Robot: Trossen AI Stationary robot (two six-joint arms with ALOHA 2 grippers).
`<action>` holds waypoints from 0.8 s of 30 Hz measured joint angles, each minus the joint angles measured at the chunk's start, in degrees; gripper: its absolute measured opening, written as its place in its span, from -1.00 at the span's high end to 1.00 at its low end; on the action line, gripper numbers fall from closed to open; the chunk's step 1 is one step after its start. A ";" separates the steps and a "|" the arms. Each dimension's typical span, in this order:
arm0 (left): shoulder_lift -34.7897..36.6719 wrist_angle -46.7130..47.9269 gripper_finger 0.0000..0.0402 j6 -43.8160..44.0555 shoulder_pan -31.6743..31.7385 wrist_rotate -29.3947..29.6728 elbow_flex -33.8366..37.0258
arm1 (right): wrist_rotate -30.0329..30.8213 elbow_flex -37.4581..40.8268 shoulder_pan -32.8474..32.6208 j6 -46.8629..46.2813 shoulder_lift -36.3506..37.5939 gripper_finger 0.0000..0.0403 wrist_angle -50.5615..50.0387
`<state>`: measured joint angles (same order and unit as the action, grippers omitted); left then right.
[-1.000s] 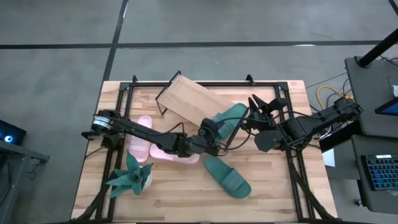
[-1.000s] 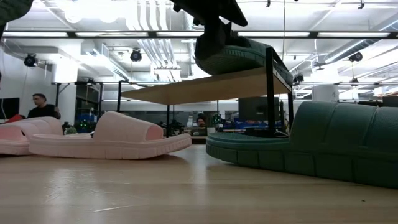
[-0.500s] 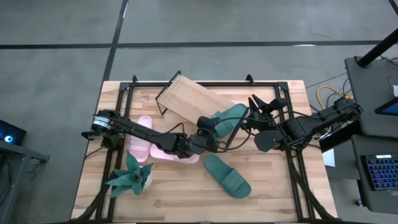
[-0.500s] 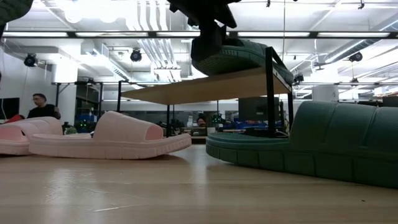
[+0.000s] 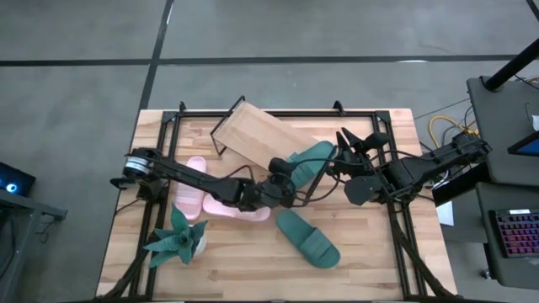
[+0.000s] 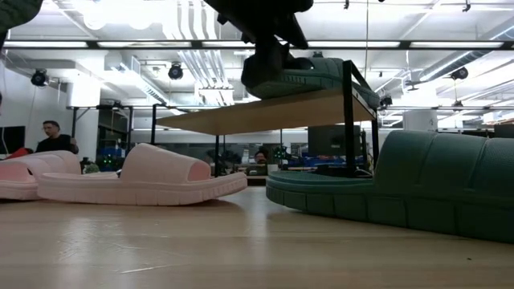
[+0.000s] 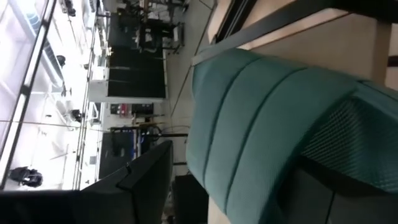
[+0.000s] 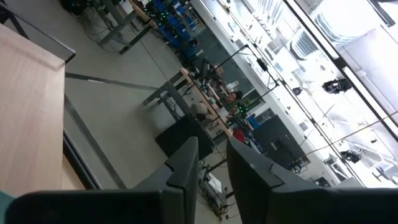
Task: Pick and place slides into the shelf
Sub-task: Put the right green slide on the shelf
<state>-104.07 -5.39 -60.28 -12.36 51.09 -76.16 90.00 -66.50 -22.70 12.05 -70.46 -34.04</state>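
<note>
One dark green slide lies over the right end of the shelf, a light wood board on black wire legs. My left gripper grips that slide's near-left end. My right gripper waits level beside the shelf's right end, its fingers a narrow gap apart with nothing seen between them. The second green slide lies sole down on the table. So do two pale pink slides, both of them in the low view. My left gripper holds the green slide by its end toward the table's near left, coming nearly level from that side. One dark finger lies against the textured surface beside the ridged strap. The slide hides the other finger's contact. The held end hangs just above the board, and the far end seems to rest on it.
A green leafy toy plant stands at the near left of the table. Black frame rails run along the table's edges. People sit in the room beyond. Bare tabletop shows along the near edge.
My left gripper has turned a little at the wrist and moved slightly down. The green slide in it has tipped flatter against the shelf board. In the low view its held end has swung slightly leftward.
</note>
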 joint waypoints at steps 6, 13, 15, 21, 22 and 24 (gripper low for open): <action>1.76 0.95 -0.17 -0.17 -0.09 -1.55 -0.09 | -0.02 0.00 0.02 0.13 -0.01 0.64 0.00; 1.97 2.06 -0.17 0.19 0.24 -3.08 0.55 | -0.01 0.07 0.04 0.03 -0.02 0.66 -0.01; 1.83 2.12 -0.17 0.11 0.37 -3.08 0.55 | -0.01 0.09 0.04 -0.02 -0.02 0.66 -0.02; 1.83 1.75 -0.16 0.84 1.22 -3.10 0.55 | -0.02 0.22 0.04 -0.06 -0.02 0.64 -0.04; 1.83 1.75 -0.14 1.14 1.38 -3.10 0.55 | 0.00 0.22 0.04 -0.04 -0.02 0.63 -0.03; 1.83 1.75 -0.06 1.33 1.69 -3.08 0.55 | 0.00 0.22 0.04 -0.04 -0.02 0.63 -0.04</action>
<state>-102.24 -3.64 -58.95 -10.67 48.01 -75.61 90.00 -66.28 -22.65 12.01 -70.48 -34.09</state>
